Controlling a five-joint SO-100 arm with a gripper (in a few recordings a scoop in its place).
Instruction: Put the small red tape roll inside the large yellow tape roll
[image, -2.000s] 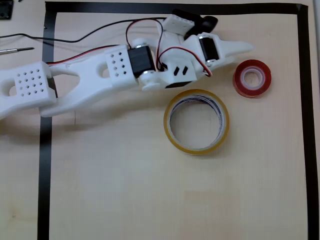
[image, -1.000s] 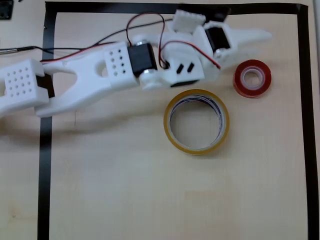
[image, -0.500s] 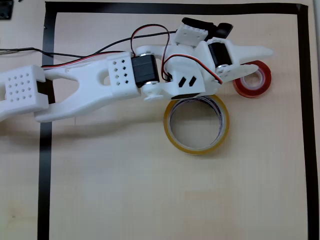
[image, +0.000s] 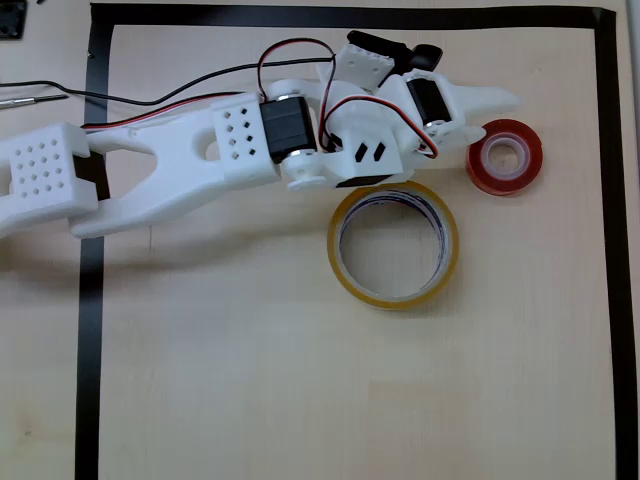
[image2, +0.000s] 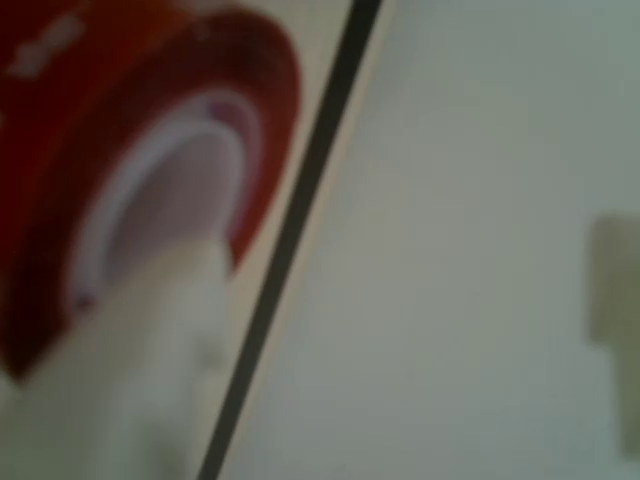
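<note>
Arm backed off slightly; fingers (image: 490, 103) at red roll's (image: 505, 156) 10 o'clock (grip unclear), yellow roll (image: 393, 243) empty.

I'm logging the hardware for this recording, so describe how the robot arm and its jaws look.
The arm is white printed plastic, with grids of small round holes on its links. Black servo blocks sit at the joints. Red and black cables loop over the wrist. The gripper ends in a pointed white finger, with a black part beside it.
</note>
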